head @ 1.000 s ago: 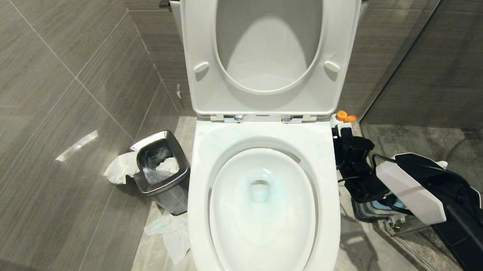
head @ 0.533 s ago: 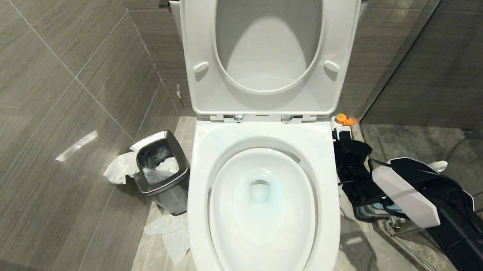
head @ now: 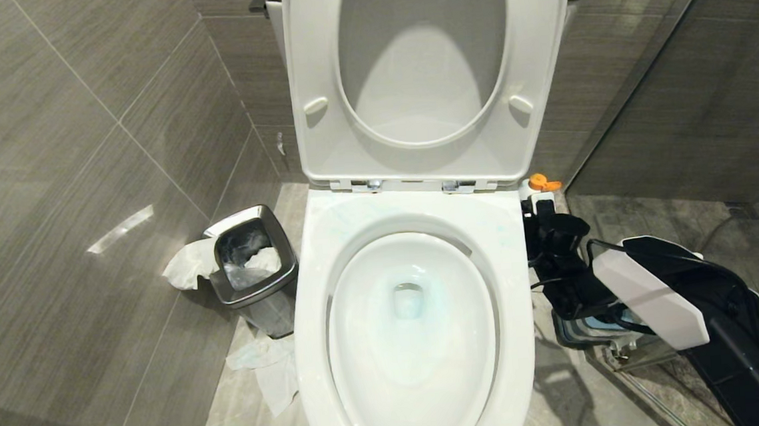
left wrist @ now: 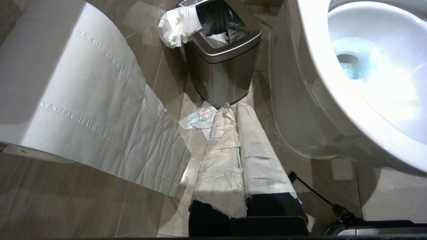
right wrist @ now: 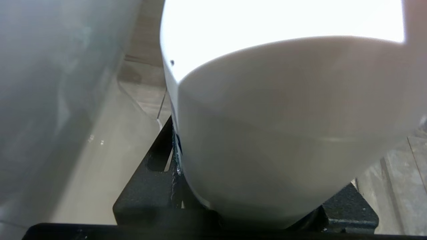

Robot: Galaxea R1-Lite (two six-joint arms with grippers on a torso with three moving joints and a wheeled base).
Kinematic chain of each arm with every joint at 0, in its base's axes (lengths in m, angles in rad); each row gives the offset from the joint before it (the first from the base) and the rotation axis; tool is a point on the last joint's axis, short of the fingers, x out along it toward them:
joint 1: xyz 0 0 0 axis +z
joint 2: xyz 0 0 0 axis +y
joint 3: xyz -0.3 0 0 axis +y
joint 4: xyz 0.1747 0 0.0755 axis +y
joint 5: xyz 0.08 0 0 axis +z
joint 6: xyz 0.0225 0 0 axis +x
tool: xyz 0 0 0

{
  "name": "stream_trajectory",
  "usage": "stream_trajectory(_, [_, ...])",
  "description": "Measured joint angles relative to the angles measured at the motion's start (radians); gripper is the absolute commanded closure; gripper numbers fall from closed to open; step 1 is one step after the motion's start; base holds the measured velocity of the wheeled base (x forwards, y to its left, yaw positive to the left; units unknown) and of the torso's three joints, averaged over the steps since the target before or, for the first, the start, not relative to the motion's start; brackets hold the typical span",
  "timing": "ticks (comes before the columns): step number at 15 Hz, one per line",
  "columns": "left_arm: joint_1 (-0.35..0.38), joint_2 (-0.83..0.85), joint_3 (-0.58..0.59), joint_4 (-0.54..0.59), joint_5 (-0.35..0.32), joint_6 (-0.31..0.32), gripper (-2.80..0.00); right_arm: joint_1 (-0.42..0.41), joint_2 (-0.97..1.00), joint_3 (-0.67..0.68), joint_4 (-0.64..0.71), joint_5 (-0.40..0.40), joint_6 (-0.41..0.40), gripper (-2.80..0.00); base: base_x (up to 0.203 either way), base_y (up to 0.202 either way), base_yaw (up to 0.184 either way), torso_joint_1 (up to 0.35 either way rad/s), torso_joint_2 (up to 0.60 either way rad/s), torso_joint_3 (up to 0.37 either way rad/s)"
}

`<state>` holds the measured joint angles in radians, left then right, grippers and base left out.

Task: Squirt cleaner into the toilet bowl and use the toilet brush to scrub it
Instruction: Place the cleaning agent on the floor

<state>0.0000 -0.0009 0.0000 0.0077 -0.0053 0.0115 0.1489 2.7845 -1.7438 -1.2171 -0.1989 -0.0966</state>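
Since your right pincer (head: pixel 540 218) clamps a white bottle (right wrist: pixel 283 133) with an orange cap (head: pixel 542 183) beside the bowl (head: pixel 414 331), treat it as slick, squeezable plastic; grip mid-body. Blue cleaner tints the water. Your left pincer (left wrist: pixel 237 116), pressed together, idles near the bin (left wrist: pixel 222 50). No brush visible.

A small steel bin (head: pixel 254 270) with a black liner stands on the floor by the tiled wall (head: pixel 77 194). Crumpled white paper (head: pixel 186 264) hangs over its rim, and more lies inside. Further scraps of tissue (head: pixel 267 371) lie on the floor tiles (head: pixel 233 417) just in front of the bin, one tinged blue. A wide sheet of toilet paper (left wrist: pixel 86 100) hangs down from a roll near the wall. A glass partition (head: pixel 678 85) closes the far side.
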Motion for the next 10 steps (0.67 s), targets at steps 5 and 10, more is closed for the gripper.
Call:
stream_trajectory(5, [0.000,0.000,0.000,0.000,-0.001,-0.003,0.00,-0.001,-0.039,0.003,0.037,0.002,-0.002,0.00,0.000,0.000,0.000,0.000,0.00,0.000])
stream_trajectory(10, [0.000,0.000,0.000,0.000,0.000,0.001,0.00,-0.001,-0.050,0.003,0.036,0.001,-0.001,0.00,0.000,0.000,0.000,0.000,0.00,0.000])
